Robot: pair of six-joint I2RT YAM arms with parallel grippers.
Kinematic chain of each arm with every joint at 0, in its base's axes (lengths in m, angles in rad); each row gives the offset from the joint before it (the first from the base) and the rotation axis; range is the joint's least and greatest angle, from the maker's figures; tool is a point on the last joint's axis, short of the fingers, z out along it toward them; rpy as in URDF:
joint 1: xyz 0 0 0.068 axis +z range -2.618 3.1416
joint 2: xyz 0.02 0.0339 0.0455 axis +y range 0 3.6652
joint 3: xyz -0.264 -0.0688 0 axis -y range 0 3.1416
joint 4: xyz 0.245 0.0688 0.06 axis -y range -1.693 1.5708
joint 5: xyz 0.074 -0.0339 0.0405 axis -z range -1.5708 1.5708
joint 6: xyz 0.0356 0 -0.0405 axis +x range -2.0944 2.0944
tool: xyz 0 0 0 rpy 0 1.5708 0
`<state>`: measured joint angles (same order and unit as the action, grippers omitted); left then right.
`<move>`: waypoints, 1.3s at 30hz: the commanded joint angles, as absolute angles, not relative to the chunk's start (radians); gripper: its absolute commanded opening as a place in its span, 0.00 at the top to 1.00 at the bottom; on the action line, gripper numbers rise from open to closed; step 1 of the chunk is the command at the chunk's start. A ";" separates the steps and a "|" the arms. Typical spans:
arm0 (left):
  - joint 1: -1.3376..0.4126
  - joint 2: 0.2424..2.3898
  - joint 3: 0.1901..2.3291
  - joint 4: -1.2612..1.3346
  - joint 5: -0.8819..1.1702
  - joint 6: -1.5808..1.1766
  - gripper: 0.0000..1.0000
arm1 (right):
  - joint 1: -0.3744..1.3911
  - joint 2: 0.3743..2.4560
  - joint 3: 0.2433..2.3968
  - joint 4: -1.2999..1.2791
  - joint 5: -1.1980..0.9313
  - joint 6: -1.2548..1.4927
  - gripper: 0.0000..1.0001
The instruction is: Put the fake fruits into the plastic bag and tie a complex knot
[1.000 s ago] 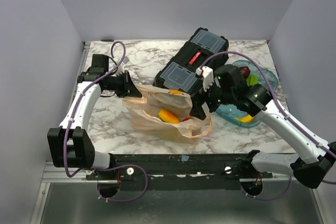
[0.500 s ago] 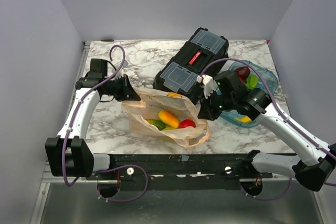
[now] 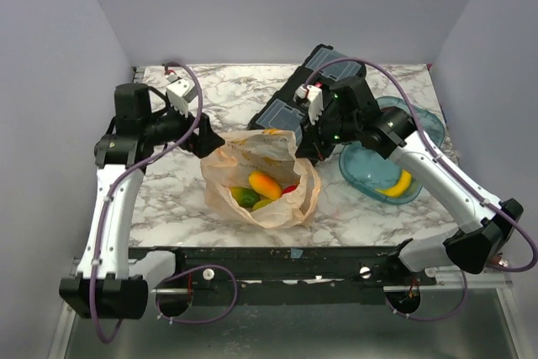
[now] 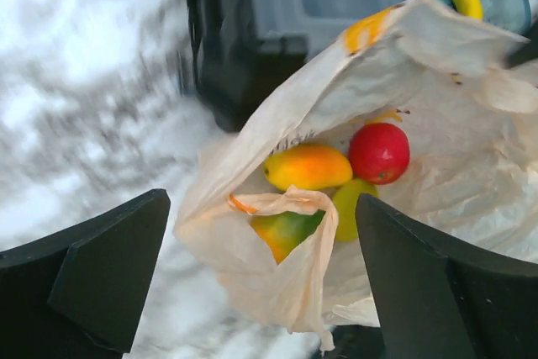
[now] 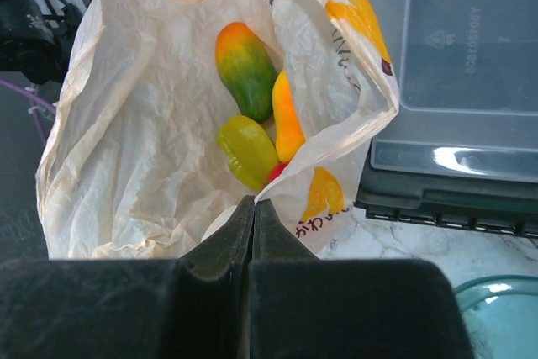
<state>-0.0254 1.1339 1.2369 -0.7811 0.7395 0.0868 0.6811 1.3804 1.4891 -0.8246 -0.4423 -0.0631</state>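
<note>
The peach plastic bag (image 3: 271,157) stands open at the table's middle. Inside it lie fake fruits: an orange-yellow one (image 3: 265,184), a green one (image 3: 245,197) and a round red one (image 4: 379,152). My right gripper (image 5: 255,202) is shut on the bag's right rim and holds it up. At the bag's left edge my left gripper (image 4: 259,201) is open wide. A loose handle loop (image 4: 294,250) hangs between its fingers, unclamped. A yellow banana (image 3: 397,184) lies in the blue tray (image 3: 361,176). No knot is in view.
The black toolbox (image 3: 329,65) with clear lids sits just behind the bag, partly under my right arm. In the right wrist view the toolbox (image 5: 458,81) is close beside the held rim. The tray sits right of the bag.
My left gripper let go of the bag's left rim and opened. My right gripper shut on the right rim and lifted it back, so the bag stands taller.
</note>
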 commanded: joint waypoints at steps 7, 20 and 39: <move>-0.555 1.028 1.467 -1.052 0.773 0.885 0.02 | 0.554 1.477 1.555 -0.879 -0.722 0.041 0.99; -1.090 1.230 1.541 -0.962 0.387 1.218 0.51 | 0.515 1.500 1.488 -0.843 -0.888 0.131 0.99; -1.226 1.288 1.310 -0.669 0.197 1.422 0.41 | 0.515 1.482 1.462 -0.822 -0.922 0.171 0.99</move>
<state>-1.2015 1.2831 1.3632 -0.7204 0.2626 1.3251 0.5114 1.4944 1.4757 -0.8413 -0.8791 0.1478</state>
